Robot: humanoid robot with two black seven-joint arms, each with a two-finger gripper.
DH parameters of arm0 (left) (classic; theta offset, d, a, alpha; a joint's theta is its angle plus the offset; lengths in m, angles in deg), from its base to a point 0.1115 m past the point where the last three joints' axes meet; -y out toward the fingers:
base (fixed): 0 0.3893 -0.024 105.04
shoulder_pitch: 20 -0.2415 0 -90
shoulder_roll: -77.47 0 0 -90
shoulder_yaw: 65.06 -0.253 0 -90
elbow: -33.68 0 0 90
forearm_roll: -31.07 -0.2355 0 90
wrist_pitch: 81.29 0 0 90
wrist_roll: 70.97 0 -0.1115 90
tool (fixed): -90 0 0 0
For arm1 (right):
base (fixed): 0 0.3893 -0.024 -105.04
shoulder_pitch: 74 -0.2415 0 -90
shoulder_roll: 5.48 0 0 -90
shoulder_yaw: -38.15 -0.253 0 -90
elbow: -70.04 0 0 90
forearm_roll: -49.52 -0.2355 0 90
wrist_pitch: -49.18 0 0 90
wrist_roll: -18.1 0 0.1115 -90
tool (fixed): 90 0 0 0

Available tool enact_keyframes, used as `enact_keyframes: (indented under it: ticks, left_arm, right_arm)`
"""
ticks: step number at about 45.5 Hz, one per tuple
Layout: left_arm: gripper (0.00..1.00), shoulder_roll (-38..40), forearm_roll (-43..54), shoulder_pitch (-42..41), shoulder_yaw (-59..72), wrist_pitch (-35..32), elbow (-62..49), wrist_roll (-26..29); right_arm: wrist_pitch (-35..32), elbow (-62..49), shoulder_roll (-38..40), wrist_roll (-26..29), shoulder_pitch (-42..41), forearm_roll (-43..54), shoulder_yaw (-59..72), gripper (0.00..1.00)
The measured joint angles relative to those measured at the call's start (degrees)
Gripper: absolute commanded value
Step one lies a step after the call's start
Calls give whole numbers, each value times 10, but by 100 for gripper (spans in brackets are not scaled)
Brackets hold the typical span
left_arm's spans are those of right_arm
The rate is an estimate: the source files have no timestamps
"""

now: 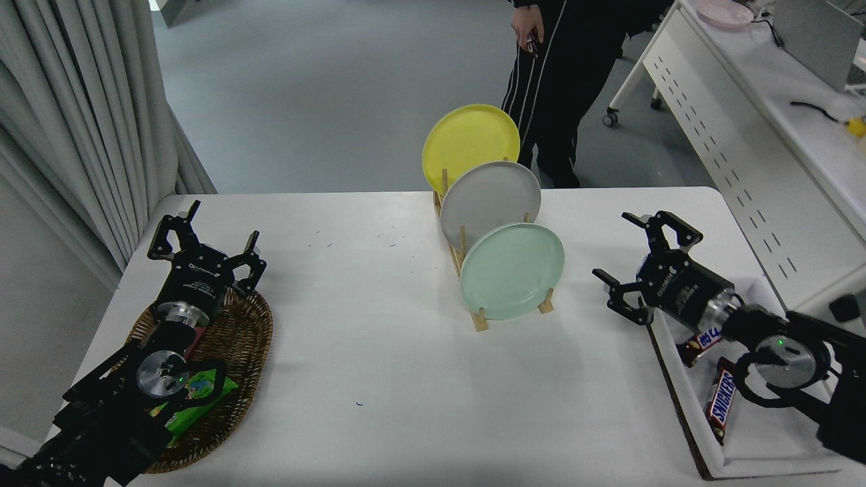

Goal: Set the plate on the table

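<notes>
- The right gripper [634, 264] is hovering low over the right part of the white desk [379, 365], with its jaws spread wide and holding nothing.
- The pale green plate [512, 271] is standing on edge in the front slot of a wooden rack [482, 318], directly to the left of those open jaws and near them, with a strip of bare desk between.
- The plate is leaning back slightly, its round face turned toward the camera side and a little to the right; its rim is running up and down, so the edge nearest the jaws is its right-hand rim.
- A grey plate [488, 196] is standing just behind the green one in the rack, and a yellow plate [469, 143] is standing behind that, both farther from the jaws.
- The left gripper [203, 247] is parked well away to the left, over the far end of a wicker basket [250, 338], its jaws also spread and empty.
- The right arm is clearly the nearer one, so the coming move looks like a short sideways reach left to close on the plate's right rim.
- The plate is not yet touched or lifted, so the task appears to be at its start.
- A white tray [758, 439] with chocolate bars is lying under the right arm, and a person [561, 81] is standing beyond the desk's far edge.
</notes>
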Motion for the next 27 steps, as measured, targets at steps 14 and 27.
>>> enact_keyframes:
  ticks: [14, 27]
  left_arm:
    - [100, 0, 0, 0, 0, 0, 0, 0]
    - [100, 0, 0, 0, 0, 0, 0, 0]
  right_arm:
    - [3, 125, 55, 0, -169, -63, 179, 99]
    - [124, 155, 28, 2, -237, -92, 224, 99]
